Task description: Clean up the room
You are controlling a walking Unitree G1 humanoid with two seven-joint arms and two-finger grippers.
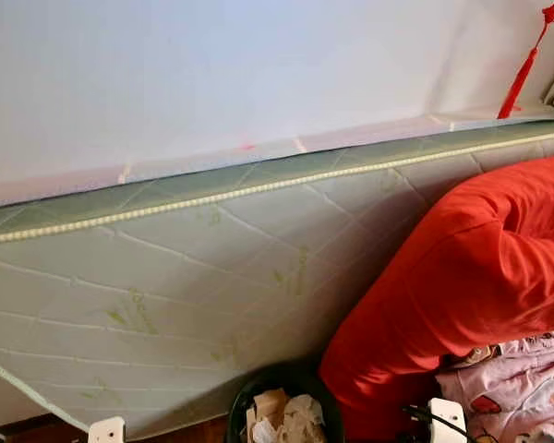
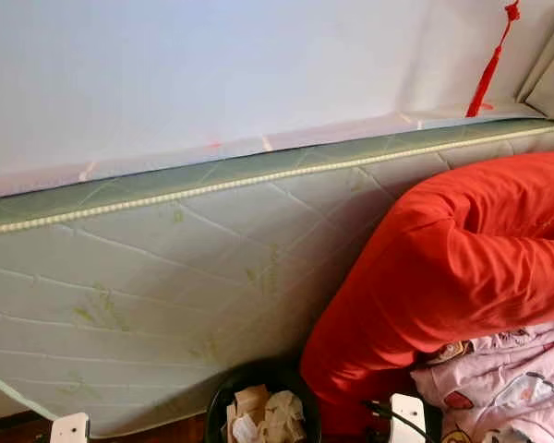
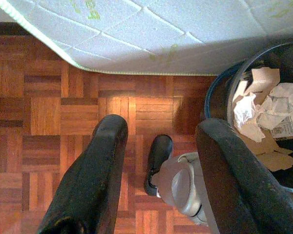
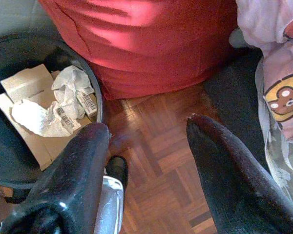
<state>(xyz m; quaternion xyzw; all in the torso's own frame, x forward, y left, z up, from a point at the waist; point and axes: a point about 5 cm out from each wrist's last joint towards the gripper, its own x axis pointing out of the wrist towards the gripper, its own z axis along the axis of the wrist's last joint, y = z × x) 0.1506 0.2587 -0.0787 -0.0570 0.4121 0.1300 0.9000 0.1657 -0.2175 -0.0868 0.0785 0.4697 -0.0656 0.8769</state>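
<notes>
A black waste bin (image 1: 282, 406) stands on the floor before the mattress, holding cardboard pieces and crumpled paper (image 3: 263, 105). It also appears in the right wrist view as the bin (image 4: 10, 161). My left gripper (image 3: 161, 146) hangs open over the parquet floor just beside the bin, nothing between its fingers. My right gripper (image 4: 149, 129) is open too, above the floor between the bin and a big red quilt (image 1: 462, 277). The robot's foot (image 3: 178, 180) shows below the left gripper.
A pale green quilted mattress (image 1: 185, 286) leans along the white wall. The red quilt drapes down at the right, with pink patterned bedding (image 1: 526, 388) under it. A red tassel (image 1: 526, 65) hangs on the wall. Parquet floor (image 3: 49, 107) lies open left of the bin.
</notes>
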